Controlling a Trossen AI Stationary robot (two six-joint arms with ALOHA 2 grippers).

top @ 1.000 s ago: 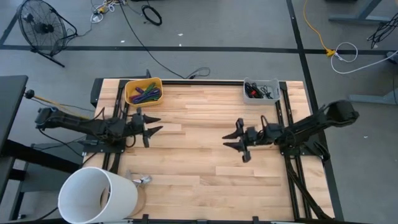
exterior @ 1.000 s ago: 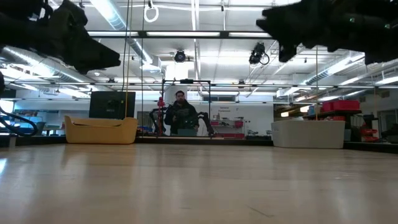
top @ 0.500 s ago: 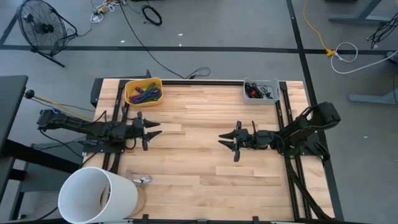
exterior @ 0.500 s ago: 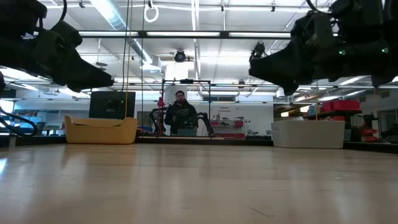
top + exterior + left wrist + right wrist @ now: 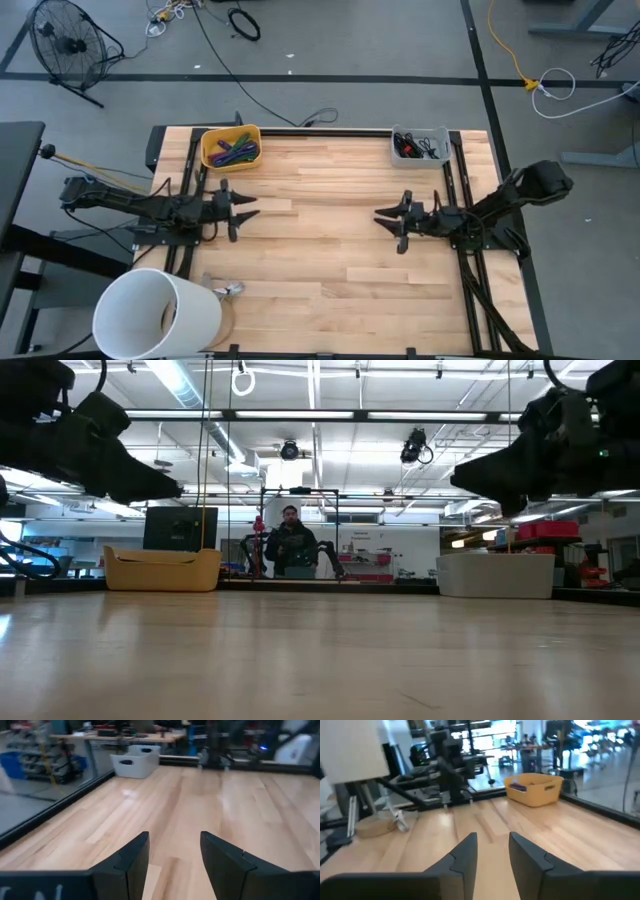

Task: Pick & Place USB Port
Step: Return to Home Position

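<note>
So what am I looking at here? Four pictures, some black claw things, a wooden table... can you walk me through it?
It is a robot with two dark arms at a wooden table. Each arm ends in a two-finger gripper. The picture from above looks straight down: the left gripper and the right gripper hang over bare wood, both open and holding nothing. The low picture looks level across the tabletop; a person shows in the room behind. The last two come from cameras on the wrists, each looking forward past its own gripper. At the table's far edge stand a yellow bin with purple cables and a gray bin with black cables.
</note>
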